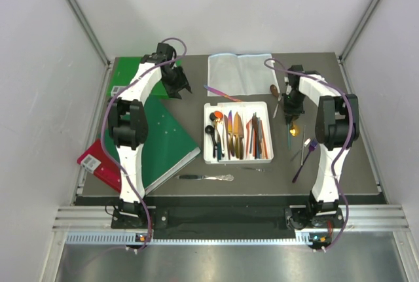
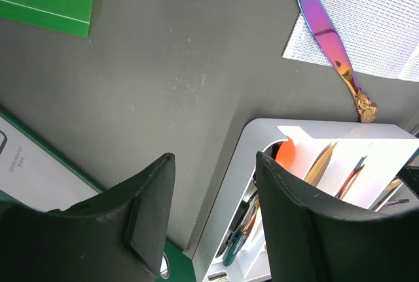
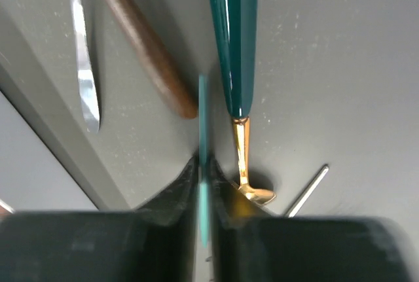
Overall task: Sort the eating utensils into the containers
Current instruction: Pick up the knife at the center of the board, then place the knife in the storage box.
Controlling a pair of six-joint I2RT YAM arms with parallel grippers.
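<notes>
Start on the left in the overhead view. Your left gripper (image 1: 175, 84) hangs over bare table just to the right of the green book (image 1: 154, 131), its jaws spread and holding nothing. The white tray (image 1: 237, 158) sits at about 4 o'clock from it, close by.

In the left wrist view, bare table shows between the two fingers (image 2: 147, 223). The tray's rounded corner (image 2: 252, 144) pokes in beside the right-hand finger, at about 4 o'clock from the gap. An orange spoon (image 2: 285, 154) lies in the compartment nearest that corner. The iridescent knife (image 2: 327, 33) lies at 1 o'clock, outside the tray. Its blade is on the mesh sheet (image 2: 380, 14) and its gold handle end is just short of the tray rim.

In front of the tray, at 6 o'clock from it, a silver knife (image 1: 206, 178) lies loose on the table.

On the right, your right gripper (image 1: 292, 117) is low over the table at 3 o'clock from the tray. Its wrist view shows the jaws pinched together on a thin teal piece (image 3: 203, 190), which is too blurred to name. A teal-handled utensil (image 3: 232, 33) with a gold neck lies just beside the fingertips at 1 o'clock, outside the jaws. A brown handle (image 3: 141, 40) and a silver blade (image 3: 85, 79) lie at 11 o'clock. A purple utensil (image 1: 304, 161) rests nearer the arm's base.
</notes>
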